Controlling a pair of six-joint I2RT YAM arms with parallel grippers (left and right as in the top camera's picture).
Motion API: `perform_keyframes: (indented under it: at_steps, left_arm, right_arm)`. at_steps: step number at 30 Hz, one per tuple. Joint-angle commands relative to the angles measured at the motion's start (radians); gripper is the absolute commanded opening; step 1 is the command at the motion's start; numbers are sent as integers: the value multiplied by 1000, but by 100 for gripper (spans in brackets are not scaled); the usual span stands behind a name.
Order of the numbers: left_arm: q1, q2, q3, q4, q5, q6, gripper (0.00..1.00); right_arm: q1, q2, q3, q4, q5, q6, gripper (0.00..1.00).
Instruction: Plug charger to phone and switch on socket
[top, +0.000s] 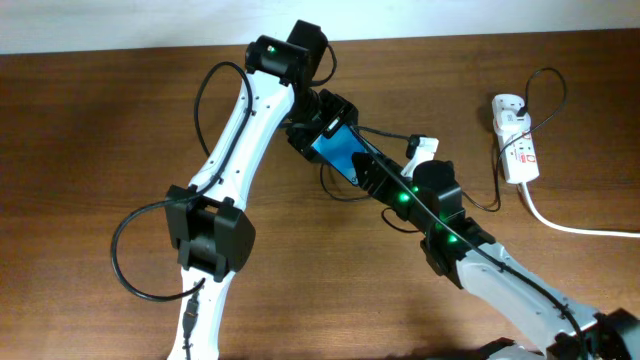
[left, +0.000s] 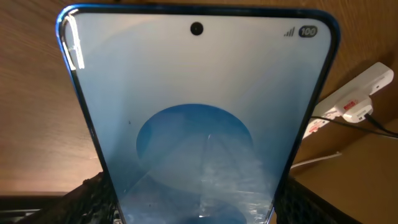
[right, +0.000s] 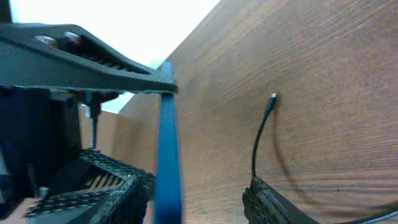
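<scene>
Overhead, centre frame: flat bright blue smartphone (top: 345, 158) clamped in left hand (top: 320, 130), long axis slanting lower right. Right hand (right: 186, 196) half open; thin black charger cable (right: 256, 146) tip right of smartphone edge.

The left arm (top: 235, 140) comes in at the lower edge of the overhead view, bends at its black elbow (top: 210, 232) and runs up to the far side, where it folds back down and to the right. The left hand (top: 322, 128) is clamped on the phone (left: 199, 124), with a black pad (left: 93, 199) against each long edge. The right arm (top: 520, 285) stretches from the lower right corner, slanting up and to the left, with green lights lit along its wrist (top: 440, 205). The right hand (top: 375, 170) points towards the left hand and sits close to it, its fingers (right: 106, 186) half open.
</scene>
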Motion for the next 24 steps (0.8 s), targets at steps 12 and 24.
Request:
perform_keyframes:
  at_steps: [12,24]
  left_arm:
    - [-28,-8,23,6,33,-13,0]
    - [-28,-8,23,6,29,-13,7]
  right_arm:
    - [17,52,10,112,19,-6,34]
    - [37,52,10,112,19,22,4]
